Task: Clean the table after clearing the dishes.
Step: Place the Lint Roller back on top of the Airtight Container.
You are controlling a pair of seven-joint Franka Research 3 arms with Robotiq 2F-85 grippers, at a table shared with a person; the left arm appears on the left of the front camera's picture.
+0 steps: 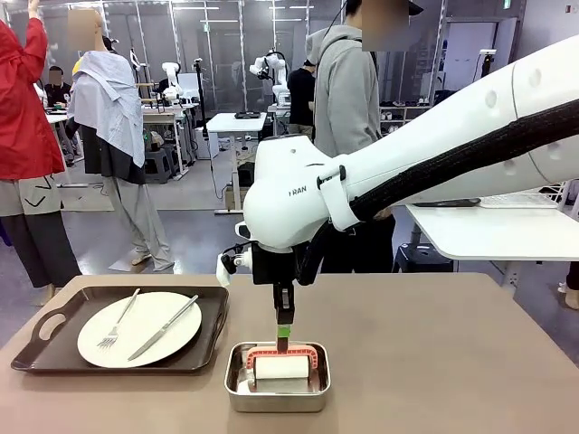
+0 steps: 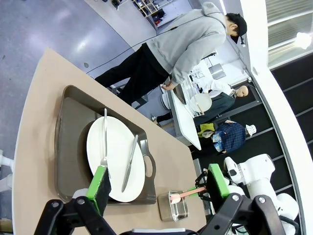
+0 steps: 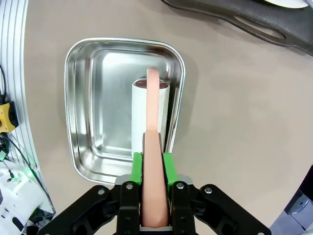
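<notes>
Writing: only the letters "FRAN", partly readable, in dark print on the white housing of the right arm (image 1: 298, 194); no other legible labels on the dishes or the pan. Desk (image 1: 434, 344): matte brown-taupe top, rounded corner at far left, bare on the robot's right half. Dishes: 1 round white plate (image 1: 140, 325) on a dark brown tray (image 1: 54, 360) with cut-out handles, sitting on the robot's left part of the desk. On the plate lie 1 silver fork (image 1: 120, 318) and 1 silver knife (image 1: 165, 327), apart from each other, both slanted the same way. Just beside the tray, near the desk's front middle, a small rectangular steel pan (image 1: 233, 393) holds a lint roller (image 1: 279, 369): white roll lying flat, pink handle (image 1: 288, 347) arching over it. Right arm comes down from above the pan; right jaws together, clamped on the pink handle, green pads (image 3: 137, 166) pressed to its 2 sides in the right wrist view, roll resting on the pan floor. Left jaws stand wide apart high over the desk, nothing between them; the left wrist view looks down on tray, plate and pan. A person (image 1: 348, 90) in a grey hoodie stands beyond the far edge, beside a white table (image 1: 488, 233).
</notes>
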